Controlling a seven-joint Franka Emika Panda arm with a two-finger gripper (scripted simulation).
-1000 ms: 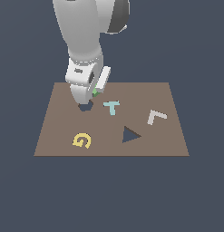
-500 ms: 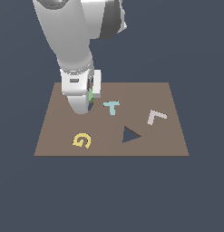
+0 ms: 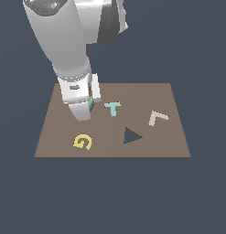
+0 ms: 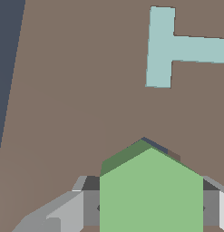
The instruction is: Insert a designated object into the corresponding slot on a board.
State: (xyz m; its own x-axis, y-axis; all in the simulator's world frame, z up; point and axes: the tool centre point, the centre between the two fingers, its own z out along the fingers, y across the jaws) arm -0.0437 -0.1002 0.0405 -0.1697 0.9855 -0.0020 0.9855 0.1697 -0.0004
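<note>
Gripping the green hex block (image 4: 151, 195) between its jaws, the gripper (image 3: 85, 111) sits low over the board (image 3: 169, 98), w/ one finger (image 4: 63, 213) pressed to each flat side of the block in the wrist view. The block is held just above the board surface; a thin dark edge of the hex slot (image 4: 155, 144) peeks out right behind the block's pointed top, so block and slot are nearly lined up, though whether it has started to enter can't be told. In the exterior view only a small sliver of green shows at the fingers, rest hidden by the arm.

Landmark = teal T (image 3: 112, 108): the gripper and block are just beside it, toward the exterior view's left. The dark triangular hole (image 3: 131, 136) lies near the T on its front-right side. White L (image 3: 157, 118) is further off to the T's right. Yellow G (image 3: 82, 141) is front-left of the T, near the gripper but apart from it.
</note>
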